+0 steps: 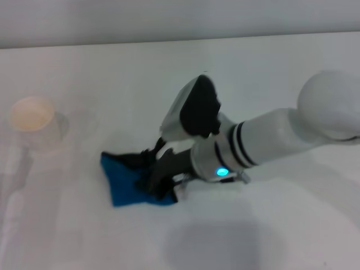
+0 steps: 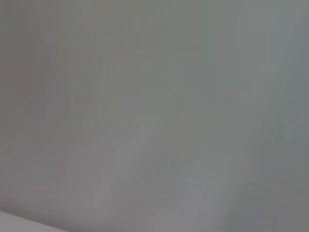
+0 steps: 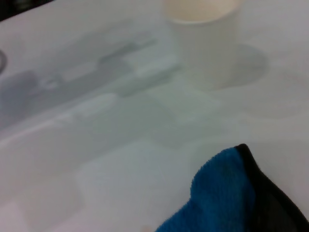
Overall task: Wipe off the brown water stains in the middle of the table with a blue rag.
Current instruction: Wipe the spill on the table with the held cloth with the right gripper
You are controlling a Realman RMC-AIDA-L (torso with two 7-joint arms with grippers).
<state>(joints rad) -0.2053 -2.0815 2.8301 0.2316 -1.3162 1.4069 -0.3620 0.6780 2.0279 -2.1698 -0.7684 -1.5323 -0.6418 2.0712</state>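
Head view. We see a smooth, plain white worktop carrying a small blue rag, crumpled into a rough wedge near the centre. Its pile looks fuzzy, like microfibre, and the right wrist view shows a dark stitched border along one edge of the rag. The right arm, a white cylinder with black rings and a lit cyan indicator, reaches in from 3 o'clock. Its right pincer, with dark fingers, lies on the rag at the cloth's 3 o'clock edge and appears pressed together on the fabric, bunching it against the worktop.

At 9 o'clock from the rag, well apart, stands a white paper cup with a round, beige-lined mouth; the right wrist view shows the cup upright beyond the rag. We cannot make out any brown stain on the white surface around the cloth.

The left wrist view shows only a featureless grey field, and the left pincer appears nowhere.
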